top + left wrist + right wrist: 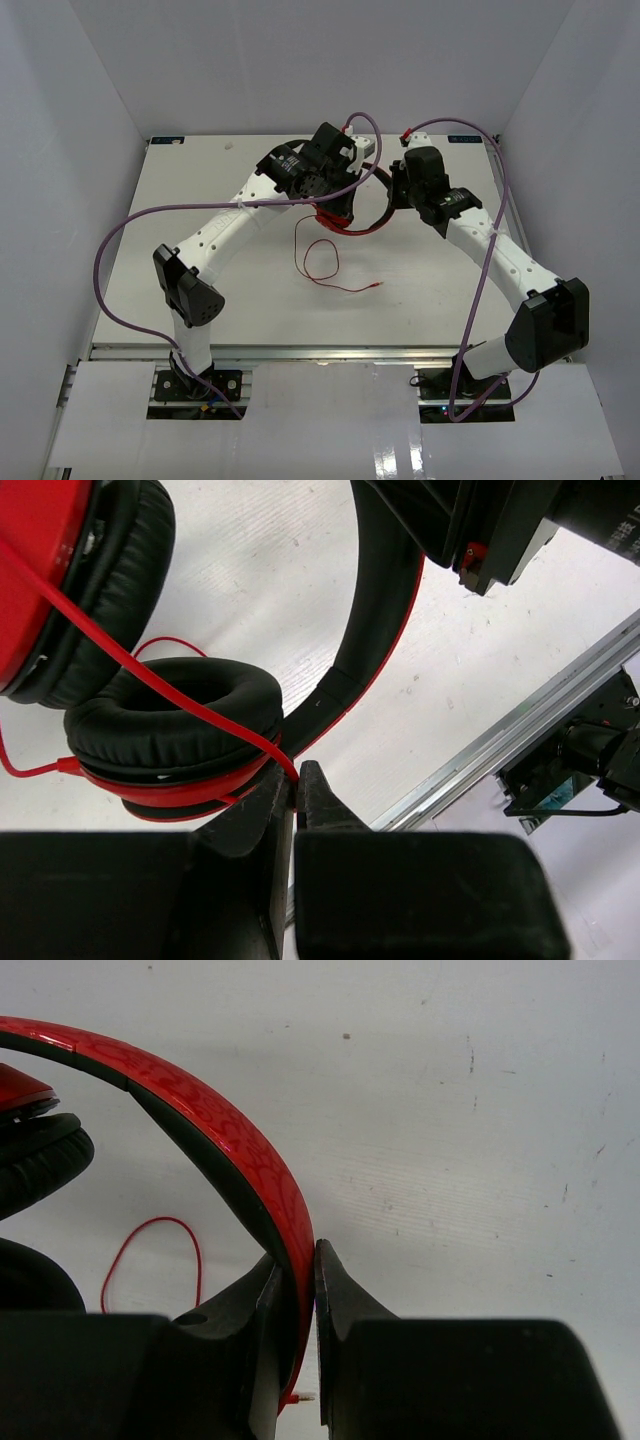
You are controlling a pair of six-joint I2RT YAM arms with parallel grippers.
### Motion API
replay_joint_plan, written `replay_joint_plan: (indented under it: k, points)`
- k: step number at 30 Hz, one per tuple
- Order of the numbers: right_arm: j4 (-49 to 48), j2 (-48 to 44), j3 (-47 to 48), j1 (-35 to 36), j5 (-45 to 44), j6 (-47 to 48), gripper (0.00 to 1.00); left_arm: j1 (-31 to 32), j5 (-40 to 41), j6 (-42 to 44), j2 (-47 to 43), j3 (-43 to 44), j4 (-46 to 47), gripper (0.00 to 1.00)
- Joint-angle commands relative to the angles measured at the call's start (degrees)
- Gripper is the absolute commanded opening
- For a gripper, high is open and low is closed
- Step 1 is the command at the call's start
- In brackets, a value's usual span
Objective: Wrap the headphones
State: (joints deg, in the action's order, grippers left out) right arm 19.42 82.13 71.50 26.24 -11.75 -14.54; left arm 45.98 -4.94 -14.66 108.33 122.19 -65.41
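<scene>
The red headphones (362,215) are held above the table between both arms at the back middle. My right gripper (297,1260) is shut on the headband (235,1145), red outside and black inside. My left gripper (293,776) is shut on the thin red cord (130,660), which runs across the black-padded ear cups (170,715). The headband also shows in the left wrist view (375,610). The rest of the cord (322,262) lies in a loose loop on the table, its plug (377,286) toward the front.
Thick purple robot cables (120,250) arc over both arms. The white table (250,300) has a metal rail along its near edge (520,725). White walls close in the sides and back.
</scene>
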Motion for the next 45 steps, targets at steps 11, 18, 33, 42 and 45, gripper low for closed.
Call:
replay_joint_plan:
  k: [11,18,33,42,45]
  points:
    - [-11.7,-3.2,-1.1,0.7,3.8,-3.3,0.08,-3.3,-9.5,-3.3,-0.7,3.4,3.5,0.2]
    - [-12.0,-3.2,-1.5,1.4,1.0,-1.8,0.08,-3.6,-16.0,-5.4,1.3,6.8,5.1,0.19]
    - [-14.0,-3.6,-3.1,1.4,-1.2,-0.4,0.08,-5.2,24.4,5.1,-5.1,2.1,-1.8,0.09]
    - [-14.2,-2.7,-3.2,1.4,-2.4,0.2,0.08,-3.8,20.7,8.3,-7.3,2.1,-0.3,0.08]
    - [-14.1,-2.1,-2.8,1.4,-2.8,0.0,0.08,-3.6,11.9,5.1,-8.5,0.2,-0.6,0.08]
